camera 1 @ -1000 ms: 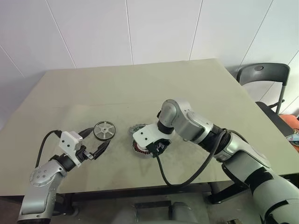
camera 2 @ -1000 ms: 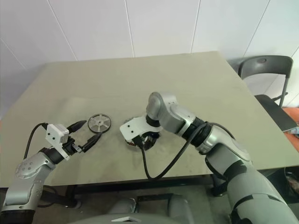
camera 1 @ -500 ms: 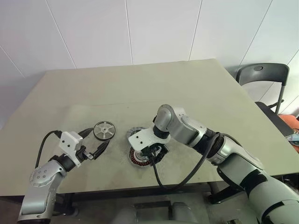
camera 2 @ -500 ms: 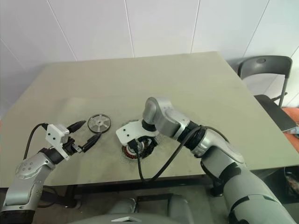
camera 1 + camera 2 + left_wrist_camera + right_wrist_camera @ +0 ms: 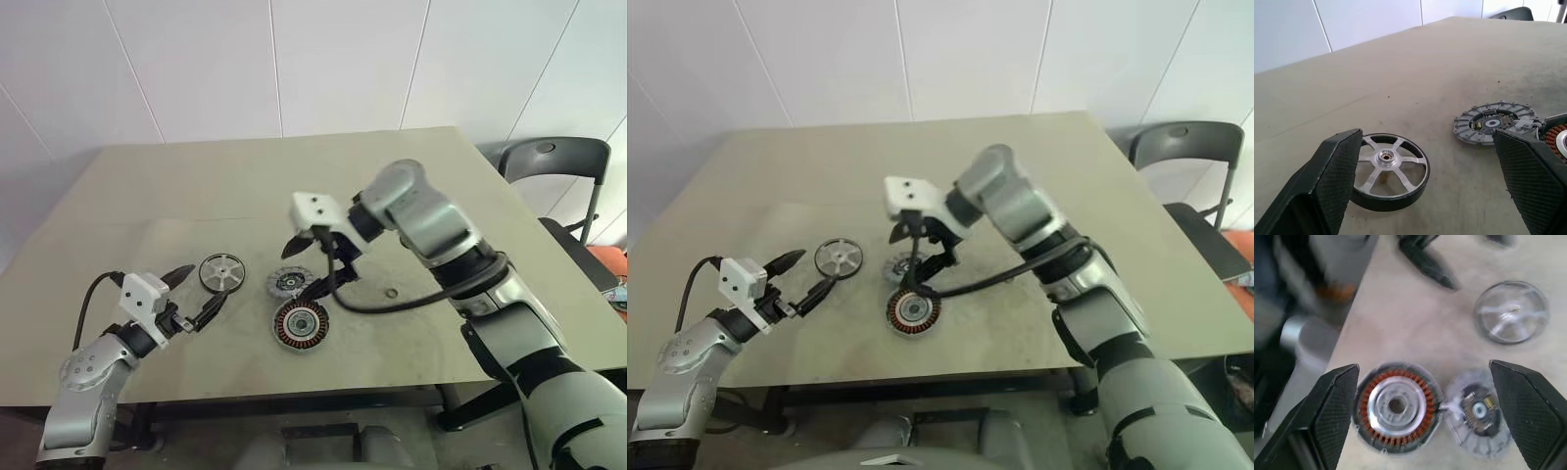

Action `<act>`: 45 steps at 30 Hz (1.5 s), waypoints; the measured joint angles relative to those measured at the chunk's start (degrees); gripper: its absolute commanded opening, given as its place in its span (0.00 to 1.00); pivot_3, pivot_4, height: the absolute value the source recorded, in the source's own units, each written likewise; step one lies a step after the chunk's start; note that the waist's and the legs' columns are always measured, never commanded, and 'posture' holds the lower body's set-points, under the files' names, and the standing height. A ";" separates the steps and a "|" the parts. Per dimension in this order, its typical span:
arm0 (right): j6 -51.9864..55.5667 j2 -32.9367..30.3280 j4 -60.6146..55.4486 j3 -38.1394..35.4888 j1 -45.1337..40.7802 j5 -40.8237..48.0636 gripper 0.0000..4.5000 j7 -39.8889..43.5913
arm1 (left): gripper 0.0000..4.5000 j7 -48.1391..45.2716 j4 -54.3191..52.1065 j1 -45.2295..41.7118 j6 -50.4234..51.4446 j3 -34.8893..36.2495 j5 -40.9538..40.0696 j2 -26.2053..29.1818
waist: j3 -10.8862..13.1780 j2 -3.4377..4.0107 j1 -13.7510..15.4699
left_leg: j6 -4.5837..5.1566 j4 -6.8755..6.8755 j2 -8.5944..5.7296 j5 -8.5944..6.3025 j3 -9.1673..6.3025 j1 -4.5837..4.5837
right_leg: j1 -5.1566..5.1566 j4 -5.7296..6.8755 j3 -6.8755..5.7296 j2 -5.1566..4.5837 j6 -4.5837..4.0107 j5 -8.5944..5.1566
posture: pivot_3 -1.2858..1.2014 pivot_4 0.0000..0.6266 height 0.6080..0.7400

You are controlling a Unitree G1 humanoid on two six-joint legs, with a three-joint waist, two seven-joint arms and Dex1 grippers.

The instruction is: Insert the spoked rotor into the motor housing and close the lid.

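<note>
Rotor: the spoked rotor (image 5: 221, 272), a flat wheel with pale silver spokes and a thin dark rim, lies flat on the beige table (image 5: 245, 186), empty-handed of any grip, just past the left gripper's tips.
Housing: the motor housing (image 5: 301, 324), a round dark cup with copper-brown windings and a silver hub, sits open-side up near the table's front edge, to the right of the rotor.
Lid: the lid (image 5: 289, 283), a ribbed grey metal disc, lies flat just behind the housing, touching or nearly so.
Left gripper (image 5: 199, 297): fingers spread wide, holding nothing, pointing level toward the rotor; in its wrist view the wheel sits between the two fingers.
Right gripper (image 5: 315, 262): spread wide, empty, raised above the lid and housing, angled down.
Key relation: the rotor lies ahead of the left gripper and is far nearer to it than to the right.
Likely next step: probably the right arm moves down to the small ring on the table.
</note>
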 measured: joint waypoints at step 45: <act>-23.21 -12.64 14.43 -15.97 31.82 3.82 1.00 -22.51 | 1.00 -5.98 -0.98 0.73 3.99 -0.18 -2.55 2.40 | -0.01 0.00 0.03 | 0.03 0.08 0.03 -0.01 0.28 0.50 | 0.64 -0.25 0.20 0.01 0.20 -0.08 | 0.52 0.00 1.00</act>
